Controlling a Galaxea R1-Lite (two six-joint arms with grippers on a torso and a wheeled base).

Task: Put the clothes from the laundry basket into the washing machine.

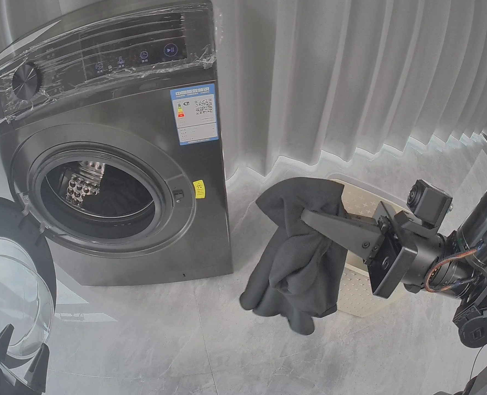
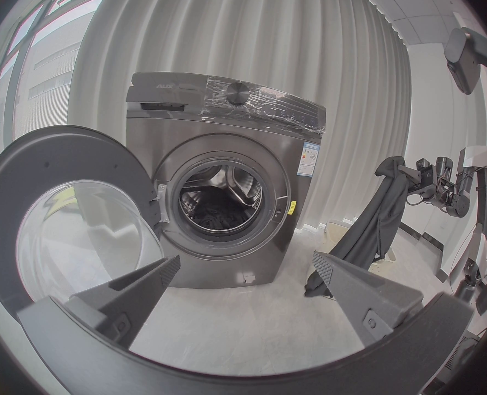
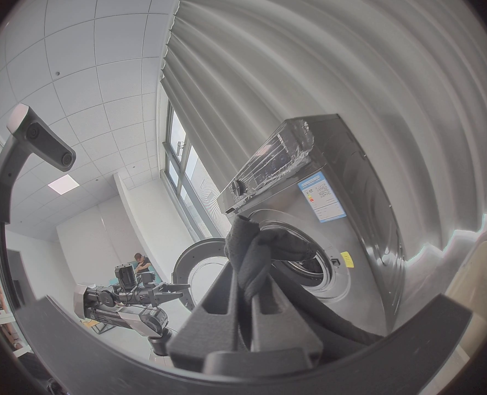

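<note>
A long white pleated curtain (image 1: pixel 364 56) covers the whole back wall, and under it lies a grey stone-patterned floor (image 1: pixel 172 336). On this floor, at the left, stands the dark grey front-loading washing machine (image 1: pixel 144 111), with its control panel wrapped in clear plastic film. Its round door with the glass window (image 1: pixel 7 281) is swung fully open to the left side. In the metal drum (image 1: pixel 84 185) some dark clothes (image 2: pixel 216 215) already lie at the bottom.

To the right of the machine, a large dark grey cloth garment (image 1: pixel 298 259) hangs in the air, above the floor and in front of the cream perforated plastic laundry basket (image 1: pixel 359 294). The basket stands near the curtain, well apart from the machine.

The right gripper (image 1: pixel 312 216) holds the garment near its upper part. Its black fingers (image 3: pixel 221 303) are pressed together with the fabric bunched between them, and the rest of the garment falls down freely. The left gripper (image 2: pixel 244 261) is low, just beside the open door. Its jaws are spread wide and nothing is between them.
</note>
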